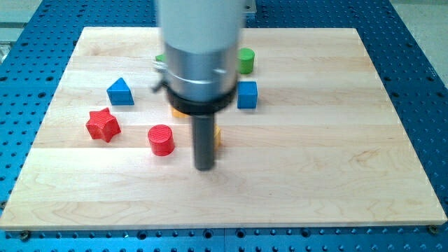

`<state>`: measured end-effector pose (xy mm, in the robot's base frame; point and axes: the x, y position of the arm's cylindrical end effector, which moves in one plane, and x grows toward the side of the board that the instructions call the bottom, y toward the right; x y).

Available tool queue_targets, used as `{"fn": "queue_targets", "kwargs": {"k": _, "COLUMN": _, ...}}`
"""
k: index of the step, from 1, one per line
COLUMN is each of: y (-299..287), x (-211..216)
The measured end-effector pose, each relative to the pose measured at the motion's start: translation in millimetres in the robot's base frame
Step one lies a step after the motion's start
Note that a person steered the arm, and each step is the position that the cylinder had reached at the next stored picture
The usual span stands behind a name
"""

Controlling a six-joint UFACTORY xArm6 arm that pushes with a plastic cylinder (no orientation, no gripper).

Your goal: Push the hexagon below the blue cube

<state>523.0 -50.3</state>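
Orange block (pixel 216 136) behind my tip (pixel 204 166) | red cylinder (pixel 161 139) left | blue cube (pixel 247 94) above

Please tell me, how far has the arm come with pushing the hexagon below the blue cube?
Done: nothing clearly; the space below the blue cube is bare wood. In hand: my tip stands beside an orange block, mostly hidden behind the rod, so its shape is unclear. It sits lower-left of the cube. Left: if that is the hexagon, it has to go toward the view's right.

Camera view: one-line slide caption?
My tip rests beside the red cylinder, below the blue cube.
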Motion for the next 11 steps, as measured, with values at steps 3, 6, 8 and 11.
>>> {"fn": "queue_targets", "kwargs": {"k": 3, "y": 11, "x": -14}}
{"fn": "queue_targets", "kwargs": {"k": 6, "y": 29, "x": -49}}
{"fn": "queue_targets", "kwargs": {"k": 8, "y": 38, "x": -90}}
{"fn": "queue_targets", "kwargs": {"k": 11, "y": 43, "x": -62}}
